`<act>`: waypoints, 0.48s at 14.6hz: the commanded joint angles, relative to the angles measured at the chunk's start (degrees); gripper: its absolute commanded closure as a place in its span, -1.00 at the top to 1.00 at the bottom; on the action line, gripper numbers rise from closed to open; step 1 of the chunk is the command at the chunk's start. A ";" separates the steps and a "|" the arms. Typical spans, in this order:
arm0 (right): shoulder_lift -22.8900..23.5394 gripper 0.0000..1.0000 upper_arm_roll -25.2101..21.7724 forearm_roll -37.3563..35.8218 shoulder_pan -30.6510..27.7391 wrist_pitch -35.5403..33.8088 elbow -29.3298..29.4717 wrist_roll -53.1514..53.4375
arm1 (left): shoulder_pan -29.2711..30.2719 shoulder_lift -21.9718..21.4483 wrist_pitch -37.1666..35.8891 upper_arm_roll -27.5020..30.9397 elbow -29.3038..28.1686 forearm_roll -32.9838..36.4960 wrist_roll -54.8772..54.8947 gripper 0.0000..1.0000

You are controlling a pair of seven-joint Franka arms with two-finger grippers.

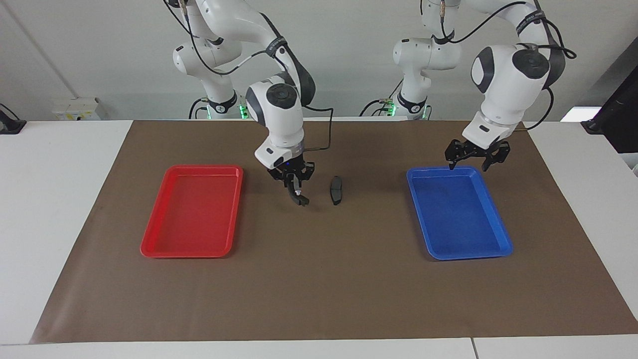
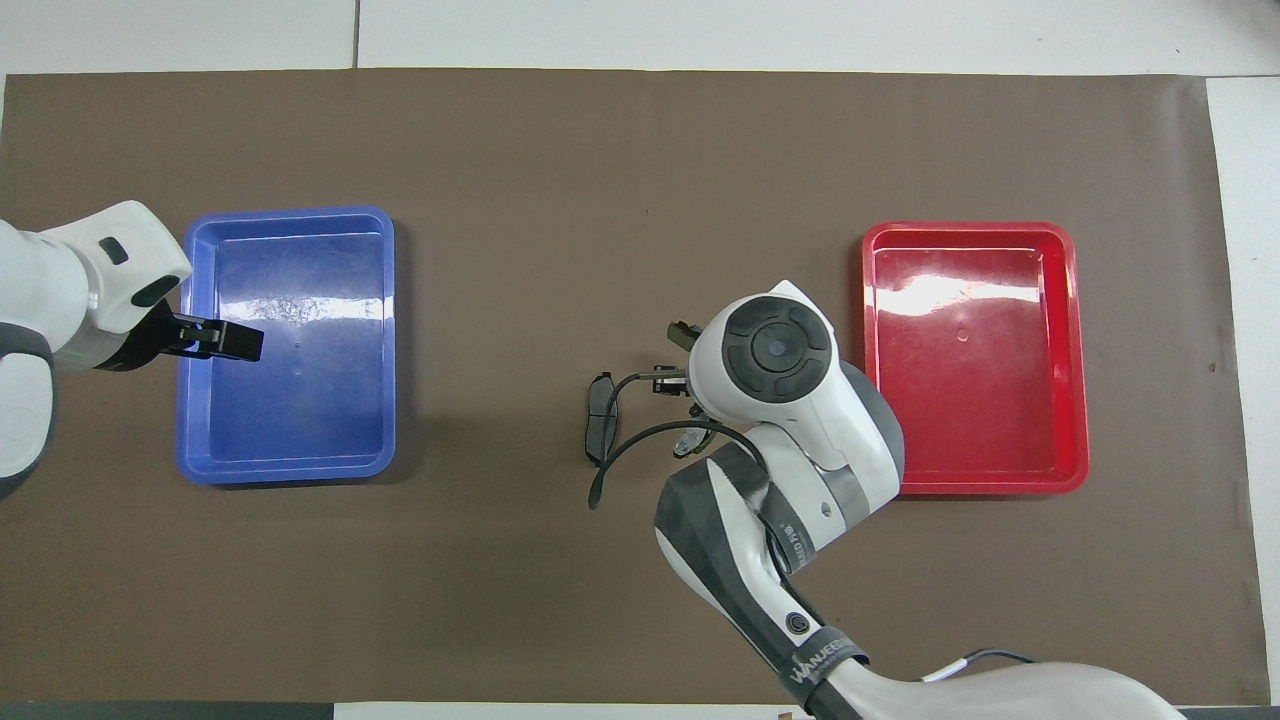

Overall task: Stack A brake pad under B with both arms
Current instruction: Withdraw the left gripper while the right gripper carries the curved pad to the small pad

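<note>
The A brake pad (image 1: 337, 190) (image 2: 601, 418), short and dark grey, lies flat on the brown mat midway between the two trays. My right gripper (image 1: 294, 183) (image 2: 668, 383) hangs just beside it, toward the red tray, shut on B (image 1: 300, 198) (image 2: 683, 333). B is a thin black crescent that hangs from the fingers above the mat, apart from the pad. The wrist hides most of it in the overhead view. My left gripper (image 1: 477, 160) (image 2: 215, 339) is open and holds nothing, raised over the rim of the blue tray.
An empty red tray (image 1: 192, 214) (image 2: 970, 380) sits toward the right arm's end of the mat. An empty blue tray (image 1: 458, 219) (image 2: 290, 410) sits toward the left arm's end. Bare brown mat stretches from the pad to the table's edge away from the robots.
</note>
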 commanded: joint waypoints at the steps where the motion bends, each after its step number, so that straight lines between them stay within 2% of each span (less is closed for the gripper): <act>1: 4.56 -1.00 -0.30 0.46 2.16 0.27 4.95 4.27 | 3.67 0.43 -6.67 -0.63 5.96 0.99 4.34 0.96; 4: 6.93 -1.00 -0.21 0.46 4.45 3.78 5.12 8.32 | 6.75 0.52 -10.46 -0.63 9.31 0.99 9.36 0.96; 7: 8.43 -1.00 -0.21 0.46 5.42 6.51 5.39 9.64 | 8.08 0.43 -13.37 -0.54 11.08 0.99 9.81 0.96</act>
